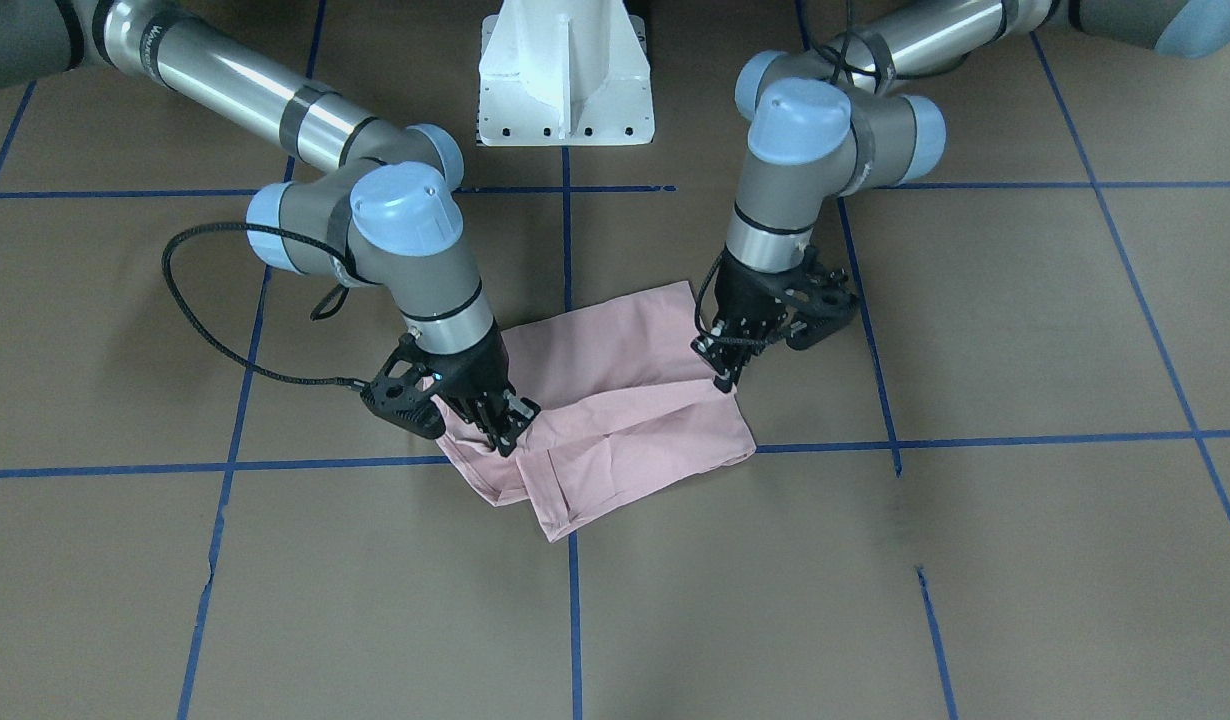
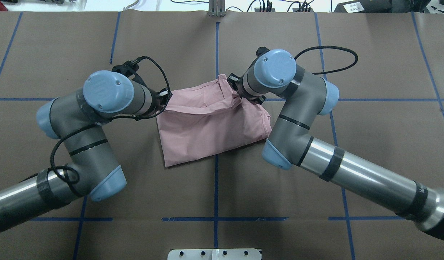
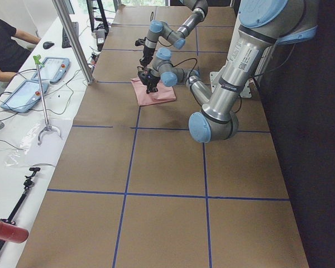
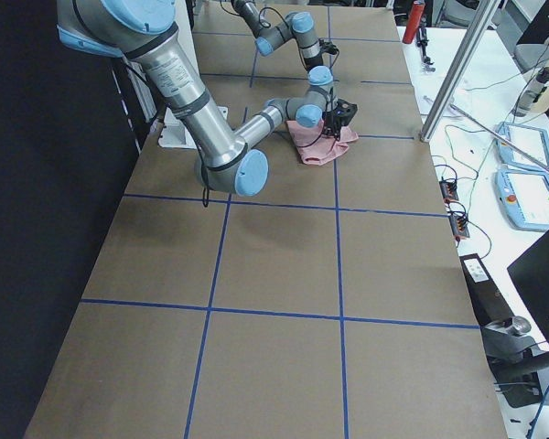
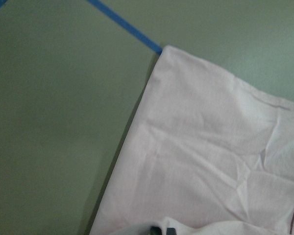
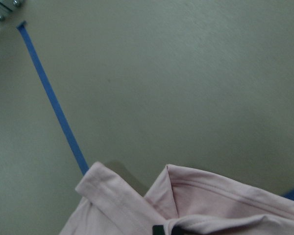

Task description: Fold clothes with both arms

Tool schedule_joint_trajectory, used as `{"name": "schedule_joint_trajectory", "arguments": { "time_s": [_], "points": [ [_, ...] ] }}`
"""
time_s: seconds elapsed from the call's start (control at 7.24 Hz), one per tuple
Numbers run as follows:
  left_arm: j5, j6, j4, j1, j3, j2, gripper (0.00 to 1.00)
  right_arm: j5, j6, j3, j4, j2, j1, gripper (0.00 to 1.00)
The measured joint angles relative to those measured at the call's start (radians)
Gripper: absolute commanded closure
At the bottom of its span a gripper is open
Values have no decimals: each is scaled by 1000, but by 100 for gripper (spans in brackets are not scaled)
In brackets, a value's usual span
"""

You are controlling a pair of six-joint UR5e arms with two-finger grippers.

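Note:
The pale pink T-shirt [image 1: 615, 400] lies folded and creased at the table's middle, plain side up; no print shows. My left gripper [image 1: 725, 378] pinches its edge at one end, fingers shut on the cloth. At the opposite end my right gripper [image 1: 505, 437] is shut on a bunched corner. In the overhead view the T-shirt [image 2: 207, 126] stretches between both wrists, which hide the fingertips. The left wrist view shows a flat T-shirt [image 5: 210, 156] panel gathering toward the dark fingertips [image 5: 159, 229]. In the right wrist view a hemmed fold of the T-shirt [image 6: 201, 200] rises toward the fingertips [image 6: 159, 229].
The table [image 1: 975, 560] is covered in brown paper with a blue tape grid. The white pedestal base [image 1: 565, 90] stands behind the shirt. A side desk [image 3: 28, 128] with tablets, cables and a seated person [image 3: 5, 47] runs along the far edge, beside a metal post [image 3: 72, 39].

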Motion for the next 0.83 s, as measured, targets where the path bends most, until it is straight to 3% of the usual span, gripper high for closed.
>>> {"name": "schedule_joint_trajectory", "arguments": {
  "time_s": [0.28, 0.55, 0.83],
  "points": [
    [-1, 99, -97, -69, 112, -21, 0, -7, -41, -176, 80, 100, 53, 0],
    [-10, 124, -114, -89, 121, -20, 0, -4, -60, -219, 93, 119, 87, 0],
    [-92, 162, -111, -119, 82, -6, 0, 74, -118, -225, 86, 117, 154, 0]
  ]
}}
